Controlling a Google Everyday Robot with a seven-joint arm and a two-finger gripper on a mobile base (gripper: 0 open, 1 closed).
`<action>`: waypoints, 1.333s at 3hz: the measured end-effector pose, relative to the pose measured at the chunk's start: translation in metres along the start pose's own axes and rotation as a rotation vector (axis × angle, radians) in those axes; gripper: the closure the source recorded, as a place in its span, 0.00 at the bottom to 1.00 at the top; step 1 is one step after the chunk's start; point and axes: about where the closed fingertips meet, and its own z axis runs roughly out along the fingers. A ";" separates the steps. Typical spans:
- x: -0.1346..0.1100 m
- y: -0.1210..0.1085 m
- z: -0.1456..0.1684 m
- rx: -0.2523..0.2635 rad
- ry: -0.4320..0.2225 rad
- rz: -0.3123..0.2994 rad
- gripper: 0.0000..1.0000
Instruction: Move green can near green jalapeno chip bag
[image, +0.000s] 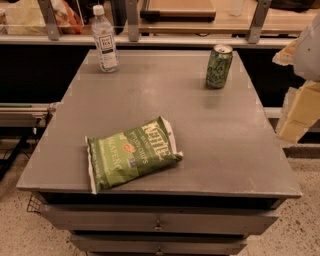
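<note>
The green can (219, 66) stands upright at the far right of the grey table top (210, 130). The green jalapeno chip bag (131, 153) lies flat near the front left edge, its white lettering facing up. The can is well apart from the bag, up and to the right of it. My gripper (296, 116) shows as pale cream blocks at the right edge of the view, off the table's right side, below the white arm body (309, 47). It is to the right of the can and not touching it.
A clear water bottle (105, 39) stands at the far left corner of the table. A shelf rail with metal posts (150, 39) runs behind the table. Drawers (158, 224) sit below the front edge.
</note>
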 end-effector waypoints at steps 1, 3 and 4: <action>0.000 -0.002 0.002 0.002 -0.010 0.005 0.00; 0.009 -0.054 0.048 0.048 -0.205 0.161 0.00; 0.001 -0.098 0.069 0.105 -0.332 0.265 0.00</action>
